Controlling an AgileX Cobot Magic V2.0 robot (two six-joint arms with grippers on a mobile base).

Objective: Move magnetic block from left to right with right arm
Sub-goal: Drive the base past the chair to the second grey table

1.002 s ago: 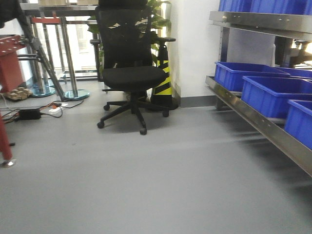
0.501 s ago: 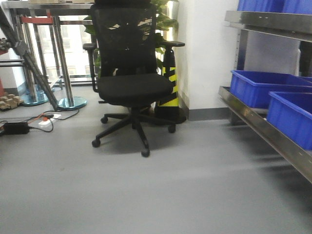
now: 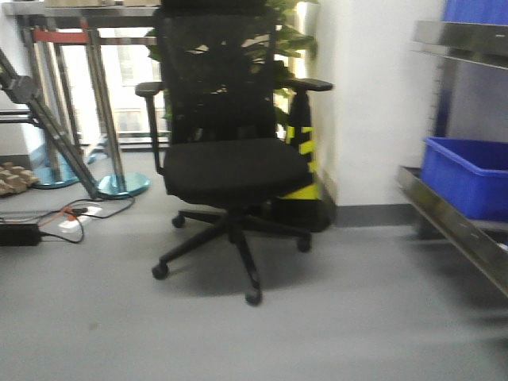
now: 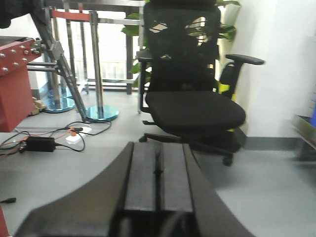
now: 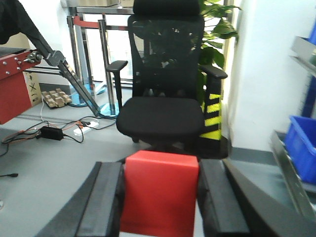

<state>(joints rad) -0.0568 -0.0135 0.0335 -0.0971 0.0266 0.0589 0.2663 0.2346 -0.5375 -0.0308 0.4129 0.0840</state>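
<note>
In the right wrist view the magnetic block (image 5: 160, 192), a plain matte red cube, sits clamped between the two black fingers of my right gripper (image 5: 160, 170), carried above the grey floor. The left wrist view shows my left gripper (image 4: 158, 148) shut, its two black pads pressed flat together with nothing between them. Neither gripper nor the block appears in the front view.
A black office chair (image 3: 230, 159) stands straight ahead on the grey floor. Blue bins (image 3: 468, 175) sit on a steel shelf at the right. Cables and a power brick (image 3: 20, 234) lie at the left by chrome posts. A red metal frame (image 5: 12, 94) is at the far left.
The front view has moved closer: the chair looks larger and nearer the middle, and fewer blue bins show at the right.
</note>
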